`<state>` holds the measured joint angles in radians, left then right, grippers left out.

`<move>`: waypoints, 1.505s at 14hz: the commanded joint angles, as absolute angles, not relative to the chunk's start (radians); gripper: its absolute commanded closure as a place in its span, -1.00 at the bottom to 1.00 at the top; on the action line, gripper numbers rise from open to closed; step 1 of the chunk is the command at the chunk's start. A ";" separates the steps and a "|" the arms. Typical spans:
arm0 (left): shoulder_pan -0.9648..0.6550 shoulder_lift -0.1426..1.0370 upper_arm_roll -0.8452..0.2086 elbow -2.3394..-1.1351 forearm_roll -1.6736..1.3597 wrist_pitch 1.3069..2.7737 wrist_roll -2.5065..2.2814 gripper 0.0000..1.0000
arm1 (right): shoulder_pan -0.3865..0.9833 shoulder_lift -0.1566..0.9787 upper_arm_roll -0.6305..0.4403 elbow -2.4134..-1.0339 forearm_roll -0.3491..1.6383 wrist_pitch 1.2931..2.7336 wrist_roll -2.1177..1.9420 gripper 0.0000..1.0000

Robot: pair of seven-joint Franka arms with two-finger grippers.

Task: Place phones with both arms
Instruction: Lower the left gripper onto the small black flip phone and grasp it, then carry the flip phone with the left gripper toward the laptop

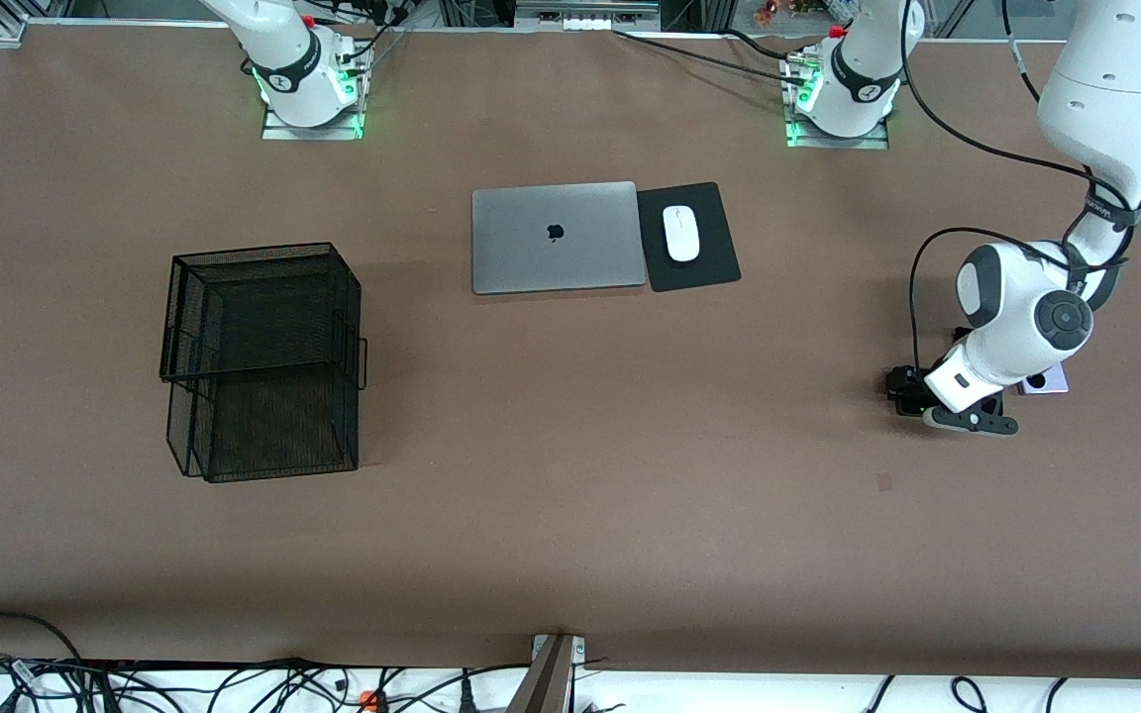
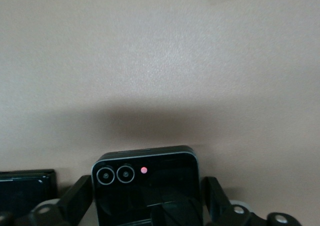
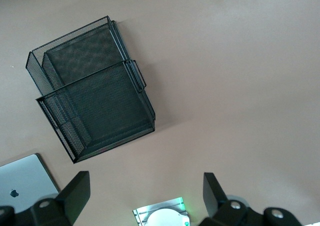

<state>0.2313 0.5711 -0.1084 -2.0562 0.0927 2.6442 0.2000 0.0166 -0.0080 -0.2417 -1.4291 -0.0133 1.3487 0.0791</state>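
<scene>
A black squarish folded phone (image 2: pixel 145 173) with two round lenses lies flat on the brown table at the left arm's end. My left gripper (image 2: pixel 146 188) is down at it, open, with one finger (image 2: pixel 80 193) on each side and a thin gap to the phone's edges. A second black phone (image 2: pixel 25 191) lies right beside it. In the front view the left gripper (image 1: pixel 962 408) sits low on the table, and a lilac-white phone (image 1: pixel 1048 382) shows partly from under the arm. My right gripper (image 3: pixel 145 183) hangs open and empty, high over the table near its own base (image 3: pixel 162 217).
A black wire-mesh basket (image 1: pixel 263 356) stands toward the right arm's end of the table. A shut silver laptop (image 1: pixel 556 238) lies mid-table, with a white mouse (image 1: pixel 681 233) on a black pad (image 1: pixel 704 269) beside it. Cables run along the table's front edge.
</scene>
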 commanded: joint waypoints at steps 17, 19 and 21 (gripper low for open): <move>0.198 0.575 -0.127 -1.784 0.110 2.223 0.085 1.00 | 0.014 -0.008 -0.241 -1.416 -0.002 1.333 0.074 -1.00; 0.148 0.583 -0.127 -1.715 0.109 2.152 0.014 1.00 | 0.014 -0.008 -0.241 -1.416 -0.002 1.333 0.074 -1.00; 0.063 0.600 -0.127 -1.704 0.103 2.149 -0.084 1.00 | 0.014 -0.008 -0.241 -1.416 -0.002 1.333 0.074 -1.00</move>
<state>0.1428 0.5663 -0.1340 -1.7492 0.0927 2.1797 0.0132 0.0166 -0.0080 -0.2416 -1.4291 -0.0133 1.3486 0.0791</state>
